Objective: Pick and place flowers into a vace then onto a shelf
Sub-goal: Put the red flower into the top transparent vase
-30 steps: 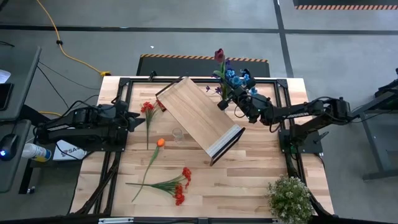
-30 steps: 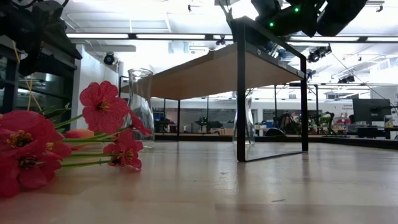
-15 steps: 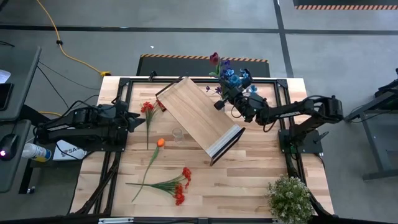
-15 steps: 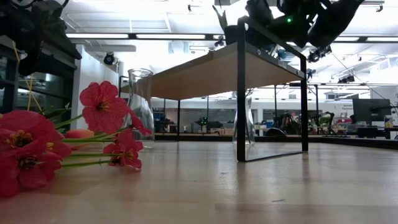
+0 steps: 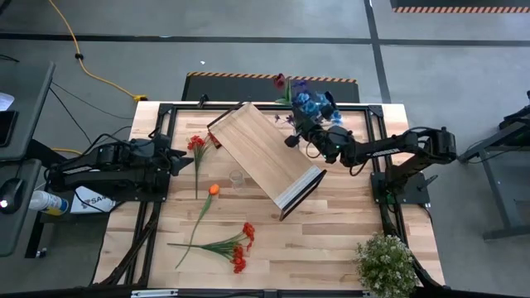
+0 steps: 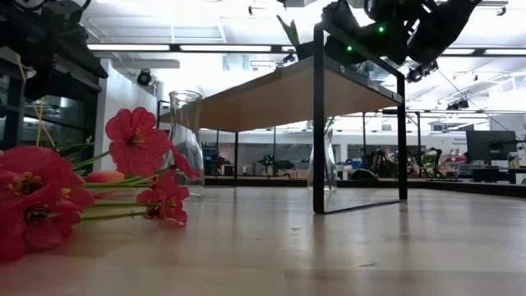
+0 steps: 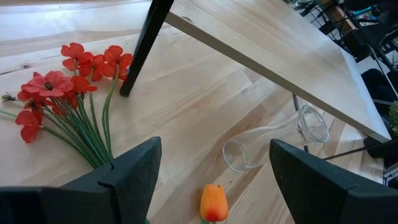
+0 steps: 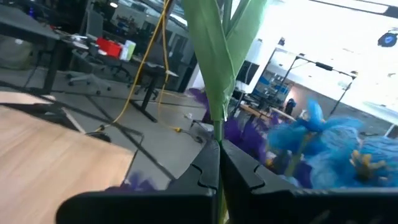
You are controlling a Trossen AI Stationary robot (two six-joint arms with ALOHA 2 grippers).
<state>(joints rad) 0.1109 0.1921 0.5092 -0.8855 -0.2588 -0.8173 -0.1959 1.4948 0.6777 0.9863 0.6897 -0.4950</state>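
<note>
So far the shelf (image 5: 265, 159) carries nothing, standing askew across the tabletop (image 5: 331, 240) middle. Red flowers (image 5: 236, 246) lie near the front edge and more red ones (image 5: 196, 145) by the left edge, with an orange bloom (image 5: 214, 189) between. One clear vase (image 7: 273, 138) stands upright beside the shelf. At the far edge the right tool (image 5: 300, 132) pinches a green stem (image 8: 214, 74) among blue flowers (image 5: 313, 103); the left tool (image 5: 175, 159) waits spread.

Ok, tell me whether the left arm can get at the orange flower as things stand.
Probably yes. The left tool is open and faces the orange flower, which lies on bare tabletop just ahead. The red flowers and the glass vase lie off to either side.
</note>
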